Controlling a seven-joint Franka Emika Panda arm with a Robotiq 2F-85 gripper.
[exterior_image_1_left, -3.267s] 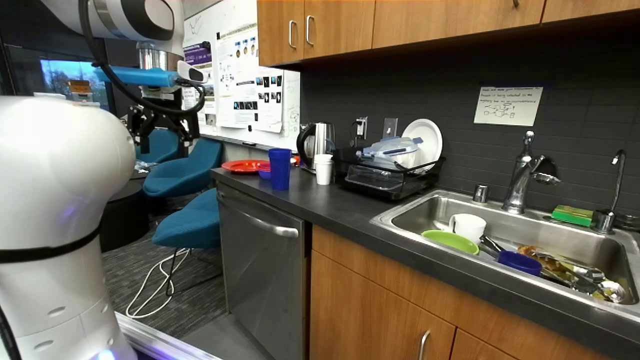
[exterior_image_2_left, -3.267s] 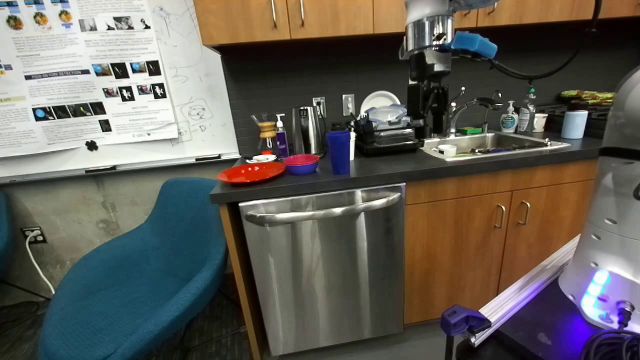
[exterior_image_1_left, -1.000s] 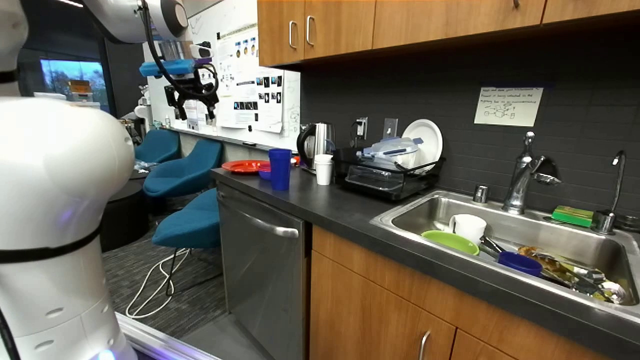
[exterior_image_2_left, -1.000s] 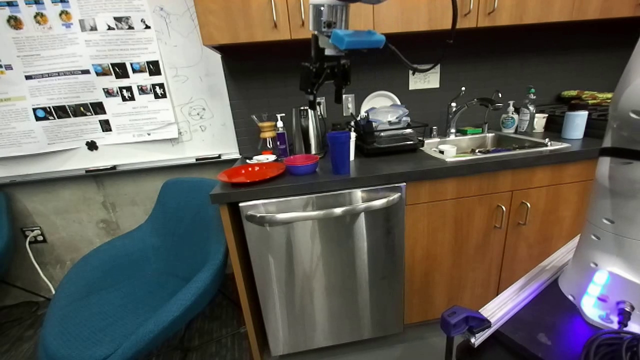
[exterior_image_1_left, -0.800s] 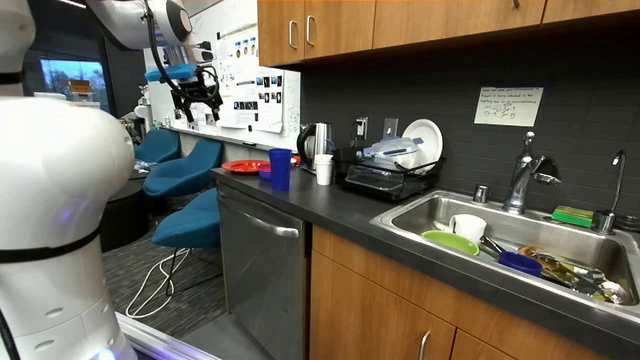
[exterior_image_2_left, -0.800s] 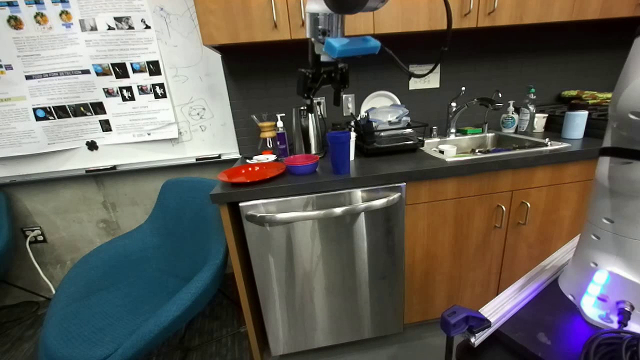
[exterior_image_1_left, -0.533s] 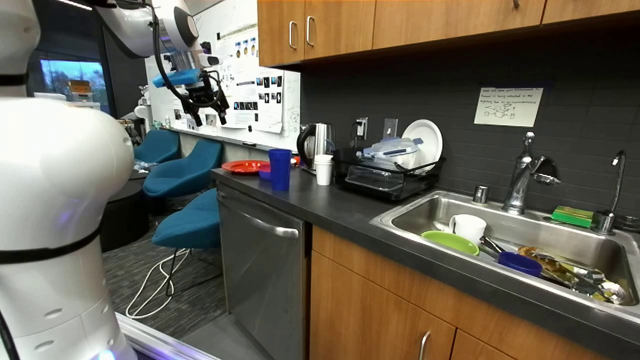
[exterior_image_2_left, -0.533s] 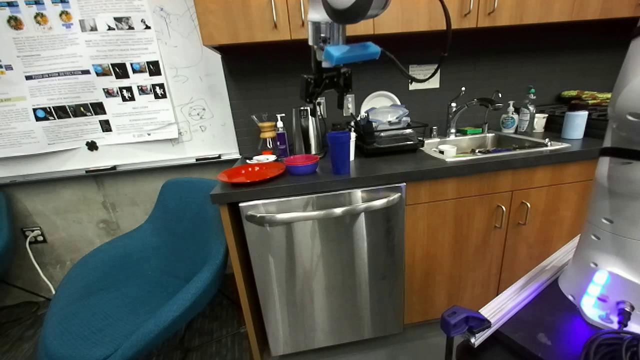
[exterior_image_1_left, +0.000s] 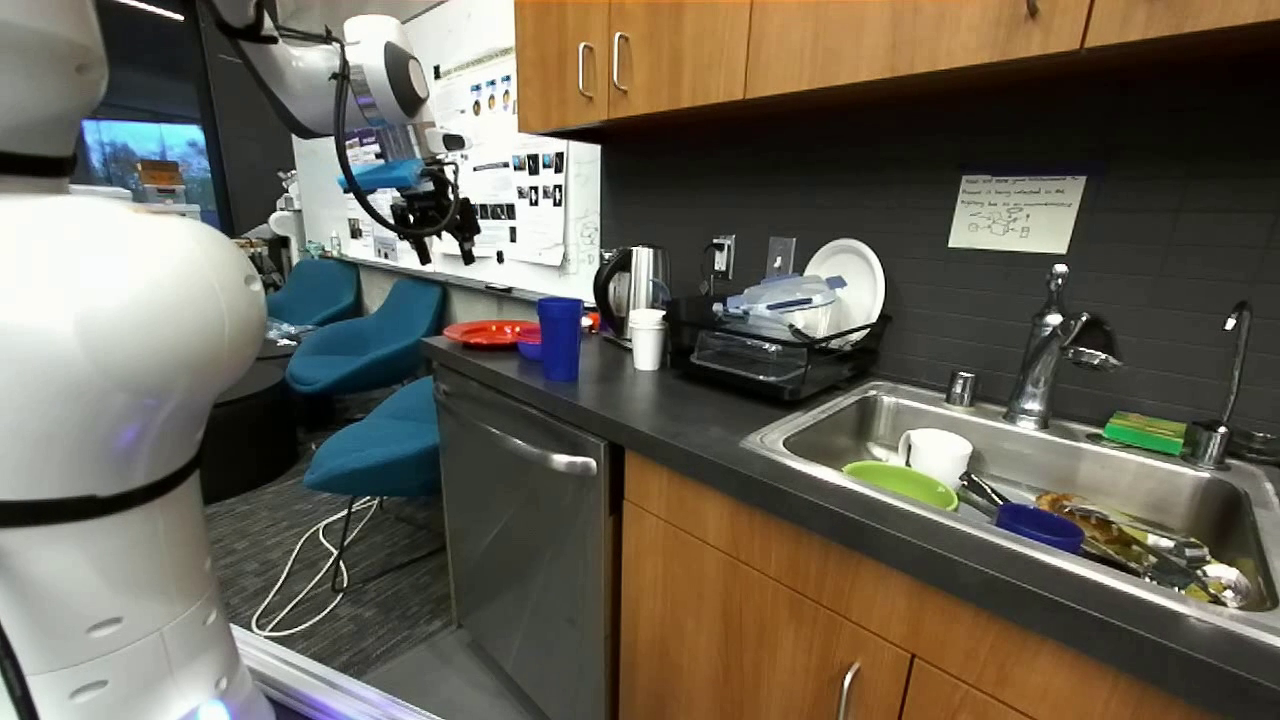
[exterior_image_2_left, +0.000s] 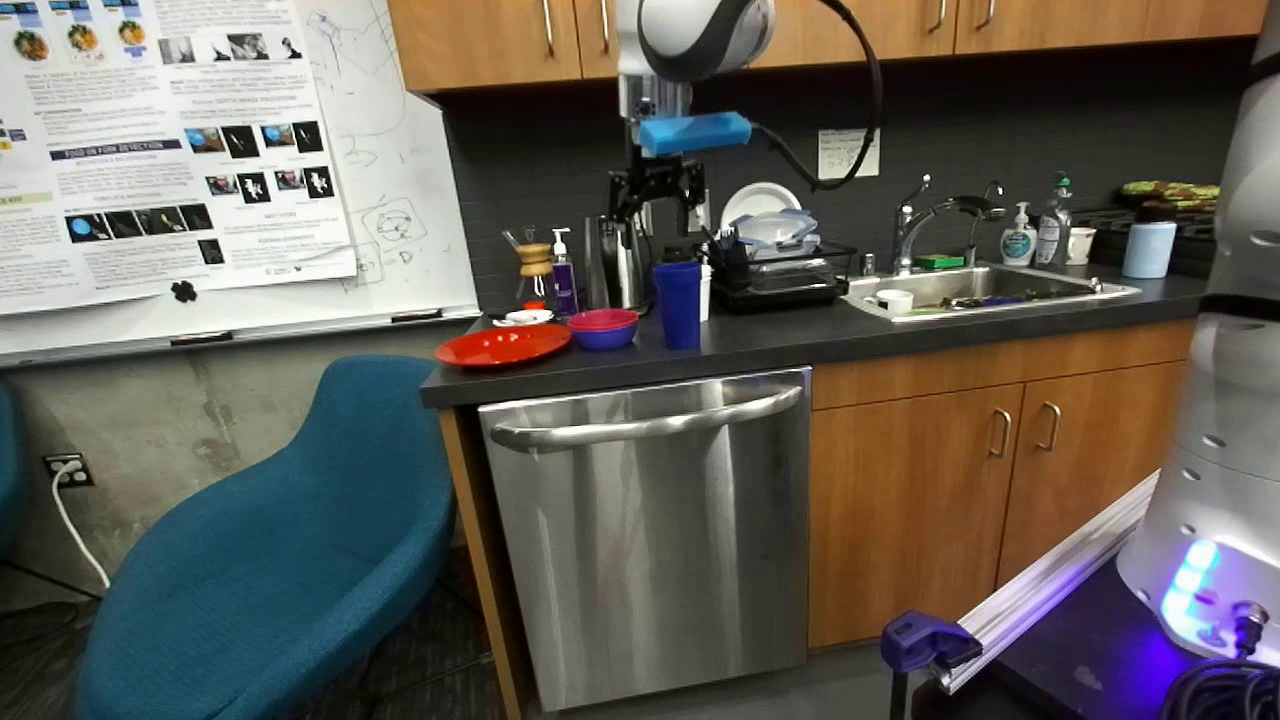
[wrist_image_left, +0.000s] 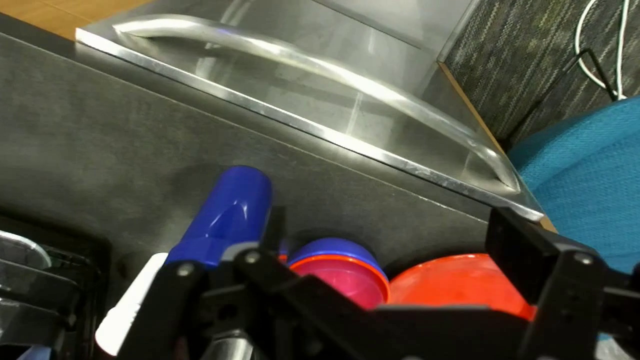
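Observation:
My gripper (exterior_image_1_left: 447, 258) hangs in the air above the far end of the dark counter, fingers pointing down. In the wrist view the gripper (wrist_image_left: 389, 222) is open, its fingers wide apart with nothing held. Between them, lower down, appear a pink bowl (wrist_image_left: 345, 280) nested in a blue bowl (wrist_image_left: 336, 246), and a red plate (wrist_image_left: 455, 280). A tall blue cup (wrist_image_left: 232, 205) lies just outside the left finger in that view; it stands upright on the counter, as the cup (exterior_image_2_left: 679, 310) shows in an exterior view. The gripper touches none of these.
Beside the cup are white stacked cups (exterior_image_1_left: 647, 345) and a steel kettle (exterior_image_1_left: 640, 285). A black dish rack (exterior_image_1_left: 780, 365) and a sink (exterior_image_1_left: 800, 425) with dishes follow along the counter. Wooden cabinets (exterior_image_2_left: 660, 40) hang above. A teal chair (exterior_image_2_left: 290, 520) stands by the counter's end.
Since 3.3 s ago my arm has swung from near the sink toward the counter end with the plate. During the last second the gripper has come down somewhat. The tableware has not moved.

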